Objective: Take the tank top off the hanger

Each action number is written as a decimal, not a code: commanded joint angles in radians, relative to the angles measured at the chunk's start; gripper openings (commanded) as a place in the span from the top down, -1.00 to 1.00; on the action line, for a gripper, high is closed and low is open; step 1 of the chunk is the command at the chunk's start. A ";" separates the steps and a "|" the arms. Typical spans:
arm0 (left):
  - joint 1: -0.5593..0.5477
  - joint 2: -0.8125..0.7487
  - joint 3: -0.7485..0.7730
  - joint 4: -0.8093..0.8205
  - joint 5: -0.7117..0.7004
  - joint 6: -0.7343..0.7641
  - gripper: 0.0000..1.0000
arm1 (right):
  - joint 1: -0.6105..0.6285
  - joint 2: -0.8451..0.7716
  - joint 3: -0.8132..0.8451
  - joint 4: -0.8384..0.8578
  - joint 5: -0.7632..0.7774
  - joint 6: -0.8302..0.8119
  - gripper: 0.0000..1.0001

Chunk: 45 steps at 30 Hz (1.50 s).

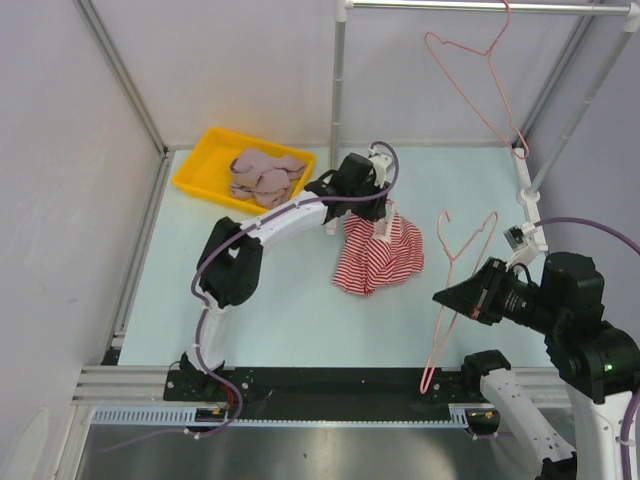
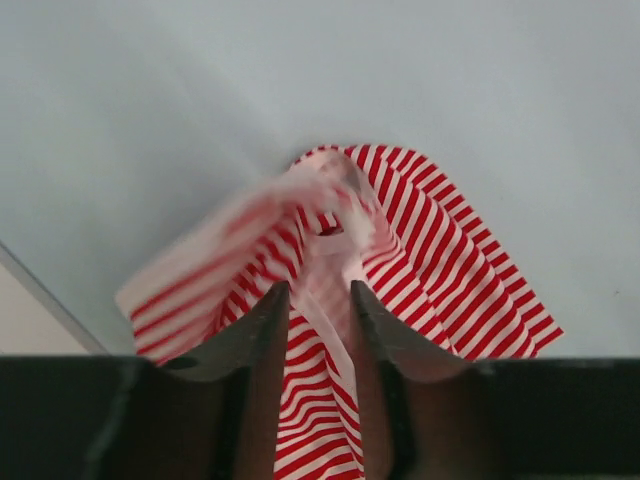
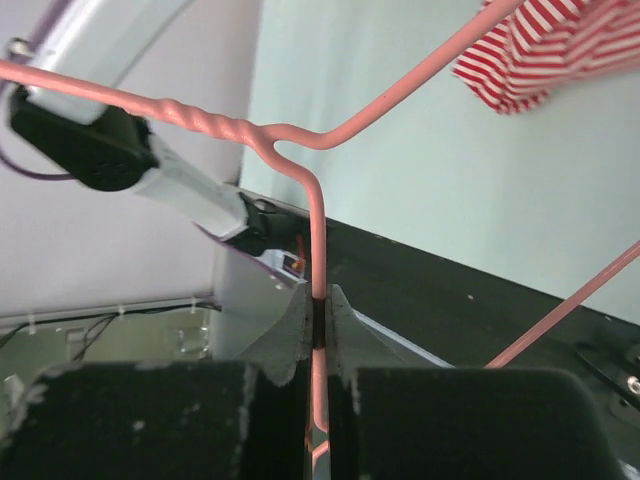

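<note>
— Item one, the left pincer?

— It stands over the middle of the tabletop, pointing down. Its jaws are a little apart, not wide. A bunched fold of the tank top lies beyond the fingertips, and the cloth is clear of both fingers.

— Item two, the tank top itself?

— Red and white stripes, one piece. It lies heaped on the tabletop about midway between the near and far edges, slightly toward the right side. Its top is drawn up under the left pincer. It is off the hanger and apart from it.

— Item three, the right pincer?

— Clenched tight on the pink wire hanger. Both fingers are pressed against one straight run of the wire, below the twisted neck. The hanger is bare and tilted, above the near right part of the tabletop.

— Remaining stock?

— A second pink hanger hooked on the rail above the far right corner. A yellow tray at the far left corner, with pale pink garments piled in it.
</note>
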 commanded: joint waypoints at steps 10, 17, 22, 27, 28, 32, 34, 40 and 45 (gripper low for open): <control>-0.160 -0.181 -0.272 0.077 -0.249 0.100 -0.99 | 0.003 -0.030 -0.085 -0.025 0.072 -0.052 1.00; -0.174 -0.091 -0.297 0.040 -0.135 0.080 -0.99 | 0.003 -0.044 -0.107 0.012 0.062 -0.043 1.00; -0.174 -0.004 -0.223 -0.050 -0.149 0.080 -0.99 | 0.003 -0.052 -0.124 0.030 0.052 -0.034 1.00; -0.175 0.049 -0.218 -0.064 -0.215 0.092 -0.96 | 0.003 -0.055 -0.145 0.047 0.046 -0.023 1.00; -0.174 0.046 -0.221 -0.065 -0.214 0.085 -0.93 | 0.003 -0.055 -0.148 0.050 0.046 -0.021 1.00; -0.170 0.042 -0.229 -0.053 -0.214 0.083 -0.49 | 0.003 -0.053 -0.161 0.064 0.042 -0.014 1.00; -0.163 0.043 -0.226 -0.072 -0.198 0.079 -0.18 | 0.004 -0.052 -0.167 0.078 0.034 -0.009 1.00; -0.151 0.002 -0.240 -0.079 -0.175 0.077 0.99 | 0.003 -0.040 -0.167 0.088 0.034 -0.015 1.00; -0.134 -0.124 -0.277 -0.076 -0.226 0.068 1.00 | 0.003 -0.030 -0.171 0.094 0.037 -0.021 1.00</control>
